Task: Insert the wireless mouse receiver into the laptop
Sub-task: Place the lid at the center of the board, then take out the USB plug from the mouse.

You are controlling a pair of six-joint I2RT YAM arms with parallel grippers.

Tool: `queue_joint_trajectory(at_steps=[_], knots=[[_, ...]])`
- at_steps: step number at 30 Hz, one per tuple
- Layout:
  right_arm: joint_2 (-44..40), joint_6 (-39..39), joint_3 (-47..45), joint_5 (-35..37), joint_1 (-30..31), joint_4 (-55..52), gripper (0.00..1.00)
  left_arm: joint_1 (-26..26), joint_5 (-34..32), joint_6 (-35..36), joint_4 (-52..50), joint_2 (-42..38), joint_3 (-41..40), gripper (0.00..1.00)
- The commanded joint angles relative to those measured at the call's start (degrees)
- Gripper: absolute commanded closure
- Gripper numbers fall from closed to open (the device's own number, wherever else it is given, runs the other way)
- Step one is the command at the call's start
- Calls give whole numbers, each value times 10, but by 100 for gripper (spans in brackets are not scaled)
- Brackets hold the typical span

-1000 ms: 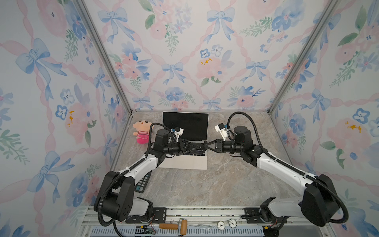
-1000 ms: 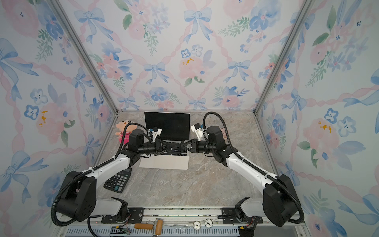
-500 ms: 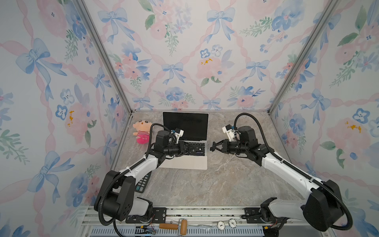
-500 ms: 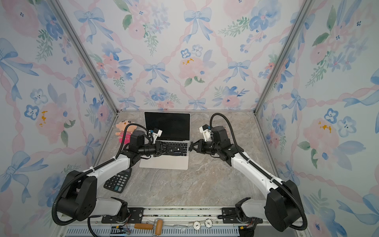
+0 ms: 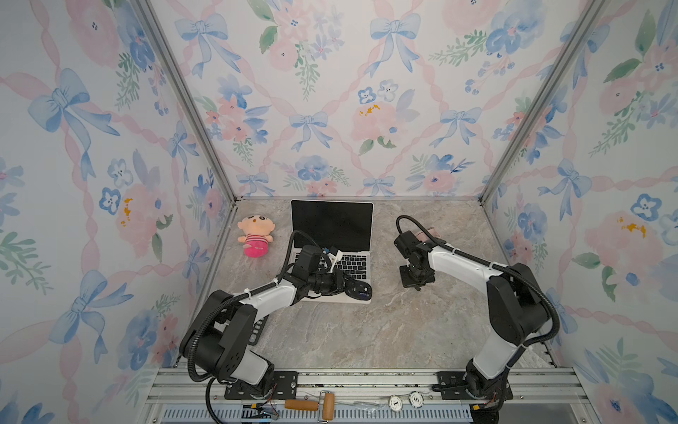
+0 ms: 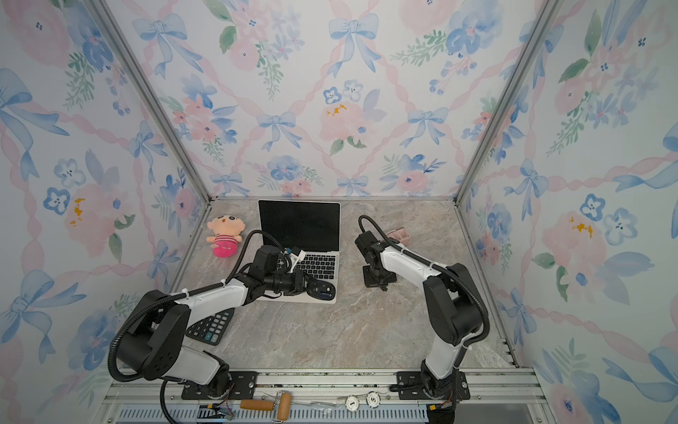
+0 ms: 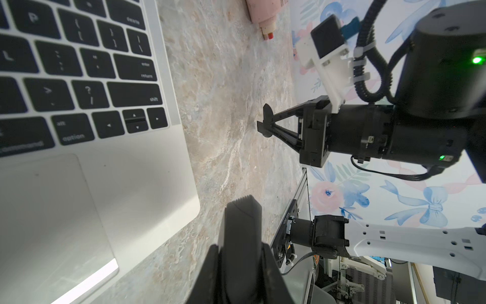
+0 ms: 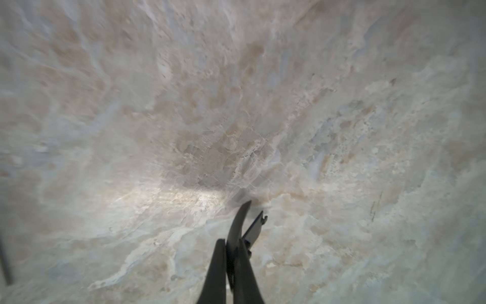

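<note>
The laptop [image 5: 332,224] [image 6: 299,224] stands open at the back of the table, and its palm rest [image 7: 118,184] shows in the left wrist view. Over its front right corner my left gripper [image 5: 348,286] [image 7: 239,252] is shut on the black oval mouse [image 5: 360,292] [image 7: 242,223]. Right of the laptop, my right gripper [image 5: 416,288] [image 7: 265,123] [image 8: 232,243] points down at the table. It is shut on the thin curved black mouse cover [image 8: 240,221]. The wireless mouse receiver is not visible in any view.
A plush doll [image 5: 255,235] lies left of the laptop. A dark calculator [image 6: 211,325] sits under the left arm. A pink object [image 5: 427,233] [image 7: 263,13] lies at the back right behind the right arm. A wooden-handled roller [image 5: 312,403] rests on the front rail.
The grippers met over the laptop a second ago. My right gripper has since drawn away to the right with the cover and turned downward. The left one still holds the mouse there.
</note>
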Motion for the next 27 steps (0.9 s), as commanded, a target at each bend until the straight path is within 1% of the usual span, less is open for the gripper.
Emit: queue_joint_trajectory(at_steps=[1, 3, 4, 5, 7, 10, 13, 16, 20, 24, 25, 27], knots=[[35, -2, 42, 56, 10, -53, 100, 0, -12, 17, 3, -4, -11, 100], [52, 0, 55, 54, 13, -55, 99, 0, -13, 19, 1, -9, -15, 100], [58, 0, 61, 53, 14, -57, 96, -1, -15, 20, -2, -10, -16, 100], [61, 3, 64, 52, 16, -58, 92, 0, -16, 21, -3, -11, -18, 100], [61, 4, 71, 47, 20, -60, 79, 0, -18, 20, -2, -12, -22, 100], [49, 6, 75, 42, 26, -61, 62, -2, -22, 12, 8, -13, -30, 100], [27, 4, 72, 29, 31, -58, 51, -11, -33, -8, 31, -13, -38, 100], [-18, 8, 53, -5, 35, -38, 48, -41, -66, -27, 42, -15, -38, 100], [-109, 50, -18, -104, 38, 39, 48, -84, -104, -79, 95, -15, -56, 100], [-203, 117, -116, -194, 55, 148, 48, -111, -135, -124, 141, -11, -79, 100], [-222, 147, -141, -214, 64, 178, 48, -116, -142, -131, 146, -11, -84, 100], [-249, 183, -183, -245, 84, 238, 46, -121, -143, -145, 166, -8, -96, 100]])
